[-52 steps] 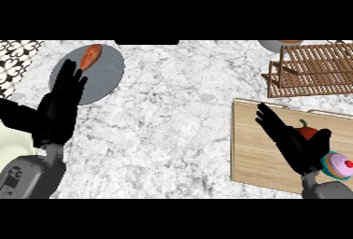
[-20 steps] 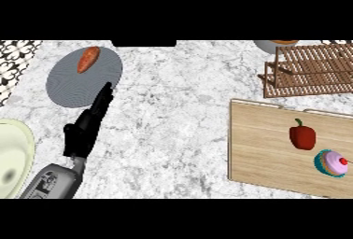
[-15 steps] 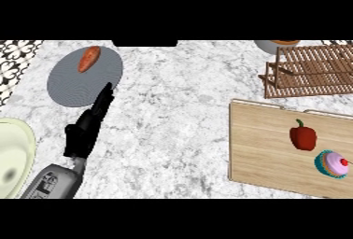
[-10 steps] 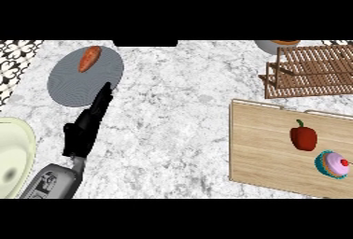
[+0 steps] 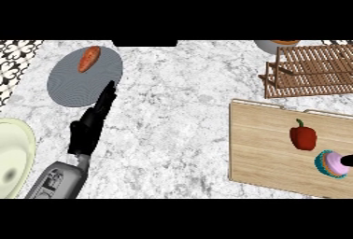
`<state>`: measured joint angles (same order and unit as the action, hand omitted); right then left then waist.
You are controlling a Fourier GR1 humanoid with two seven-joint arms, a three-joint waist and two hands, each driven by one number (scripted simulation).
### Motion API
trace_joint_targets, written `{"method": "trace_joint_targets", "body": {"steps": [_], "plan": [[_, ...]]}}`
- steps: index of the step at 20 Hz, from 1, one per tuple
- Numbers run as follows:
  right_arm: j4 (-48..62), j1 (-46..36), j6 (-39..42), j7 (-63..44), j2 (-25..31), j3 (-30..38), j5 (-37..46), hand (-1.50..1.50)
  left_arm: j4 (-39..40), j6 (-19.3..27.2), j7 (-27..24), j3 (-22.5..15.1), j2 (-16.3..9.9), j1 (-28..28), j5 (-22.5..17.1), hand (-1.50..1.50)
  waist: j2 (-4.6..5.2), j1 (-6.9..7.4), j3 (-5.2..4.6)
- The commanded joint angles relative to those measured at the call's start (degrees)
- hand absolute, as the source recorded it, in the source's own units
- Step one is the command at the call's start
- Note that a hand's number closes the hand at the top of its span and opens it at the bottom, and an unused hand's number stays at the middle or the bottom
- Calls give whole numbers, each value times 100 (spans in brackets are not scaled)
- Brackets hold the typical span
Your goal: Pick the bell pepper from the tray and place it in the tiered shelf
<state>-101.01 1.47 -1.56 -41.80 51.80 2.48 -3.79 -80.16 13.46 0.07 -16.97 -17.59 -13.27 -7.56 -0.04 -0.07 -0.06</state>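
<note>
The red bell pepper (image 5: 302, 137) with a green stem sits on the wooden tray (image 5: 262, 144) at the right, and nothing touches it. The wooden tiered shelf (image 5: 310, 70) stands behind the tray at the upper right. My left hand (image 5: 88, 128) lies over the counter at the left, open, with straight fingers pointing up toward a grey plate. Of my right hand only a small black tip (image 5: 347, 161) shows at the right edge, beside a cupcake and right of and below the pepper.
A pink cupcake in a teal wrapper (image 5: 329, 164) shares the tray, just below and right of the pepper. The grey plate (image 5: 72, 86) at the upper left holds an orange vegetable (image 5: 89, 58). A pale round dish (image 5: 10, 154) is at the left edge, and a bowl (image 5: 272, 44) is behind the shelf.
My right hand, which hung over the tray by the pepper, has pulled out to the right edge. My left hand has moved from the grey plate down and to the right, then stayed still.
</note>
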Motion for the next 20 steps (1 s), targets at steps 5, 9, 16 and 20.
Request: {"method": "trace_joint_targets", "body": {"steps": [5, 9, 16, 20], "plan": [[-655, 181, -172, -501, -931, -151, 1086, -150, -252, -263, -175, 277, 86, 522, 272, 0, -3, -7, 5], [-585, -400, 169, -1106, -1092, -68, 1442, -150, 37, -467, -94, 523, 261, 96, 385, 0, 3, -1, 4], [-712, -142, 808, -879, -1458, 444, 1505, -150, -239, -681, 50, 652, 450, 336, 612, 0, -1, -16, 5], [-9, -805, 873, -946, -1802, 249, 2020, -150, -215, -659, -13, 661, 643, 417, 843, 0, 4, 15, 5]]}}
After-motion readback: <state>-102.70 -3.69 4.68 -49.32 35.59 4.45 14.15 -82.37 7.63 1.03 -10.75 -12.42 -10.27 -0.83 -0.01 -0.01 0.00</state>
